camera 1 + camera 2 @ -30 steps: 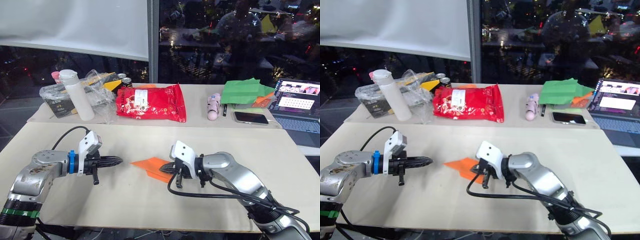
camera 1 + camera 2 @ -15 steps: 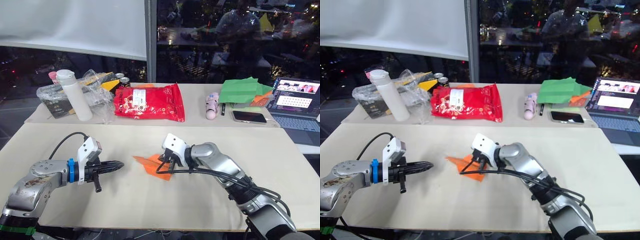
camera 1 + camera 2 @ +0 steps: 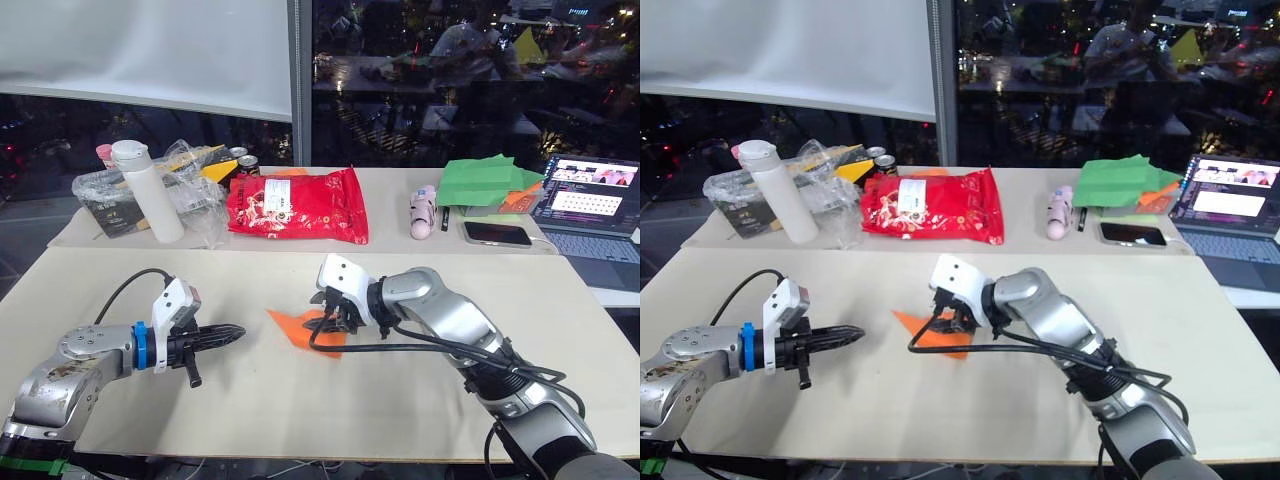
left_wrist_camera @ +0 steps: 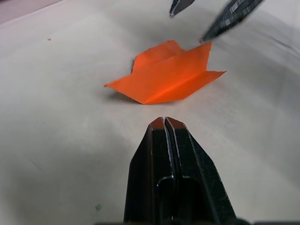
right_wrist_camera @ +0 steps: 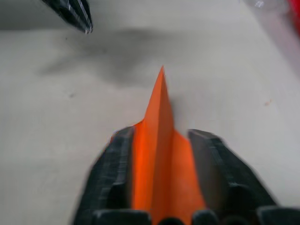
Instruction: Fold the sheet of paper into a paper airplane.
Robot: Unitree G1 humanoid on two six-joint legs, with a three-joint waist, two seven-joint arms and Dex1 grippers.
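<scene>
On the near beige table (image 3: 560, 300), eye views: bright-orange folded paper airplane (image 3: 300, 327), long axis left-right, nose pointing left. Left wrist view: left gripper (image 4: 165, 123) pressed together, apart from it. Right wrist view: right gripper (image 5: 164, 140) spread, straddling its tail.

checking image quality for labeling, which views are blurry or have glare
Right wrist view: the right gripper fingers are soft and blurred, the paper airplane nose sharper. Left wrist view: the left gripper is crisp. Eye views: the window carries reflections.
</scene>
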